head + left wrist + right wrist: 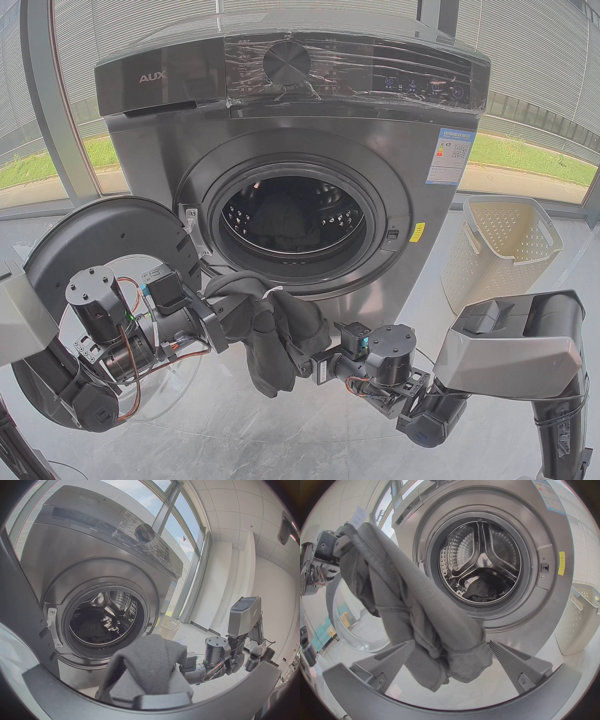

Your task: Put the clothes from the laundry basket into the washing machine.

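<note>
The task is judged to be well along. A dark piece of clothing (281, 225) is seen lying in the drum (484, 542) of the washing machine (156, 156), whose door (100, 244) is swung open to the left. The laundry basket (500, 250) is set on the floor (250, 431) to the right of the machine. No cloth is seen in the part of its inside that is shown, and its bottom is hidden. A grey garment (275, 331) is held in the air just in front of the drum mouth and below it, not yet inside. What is left, as far as can be judged, is for this garment to be carried through the opening and let go.

The garment is spanned between the two arms. The left gripper (337, 545) is placed at the garment's upper left end, near the door hinge, and its jaws are pinched on the cloth's edge beside a white label (357, 516). The right gripper (450, 647) is held lower and to the right, aimed at the drum. Its jaws are spread wide, and the hanging bunch of the garment is draped between them rather than clamped.
</note>
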